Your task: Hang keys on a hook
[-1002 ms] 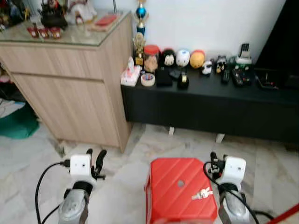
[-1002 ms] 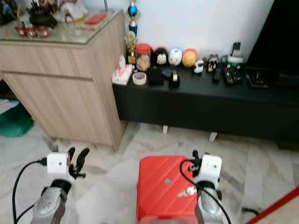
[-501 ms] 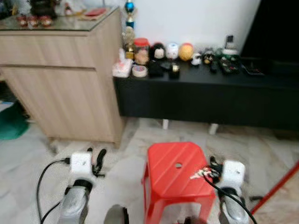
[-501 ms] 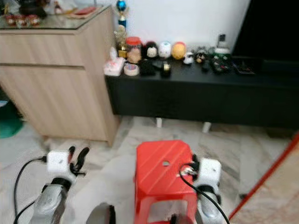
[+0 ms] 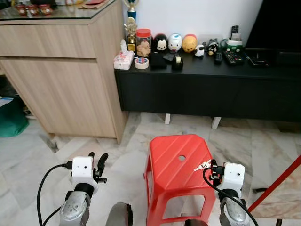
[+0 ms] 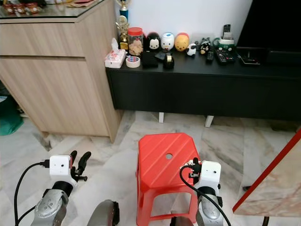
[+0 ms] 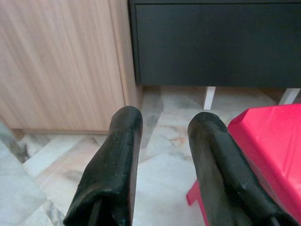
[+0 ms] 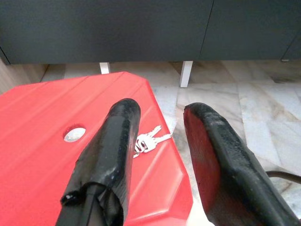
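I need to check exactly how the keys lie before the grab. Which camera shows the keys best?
The right wrist view: the keys lie near the edge of the red stool, close and sharp between the open fingers of the right gripper. The left eye view shows them small; in the right eye view the gripper largely hides them.
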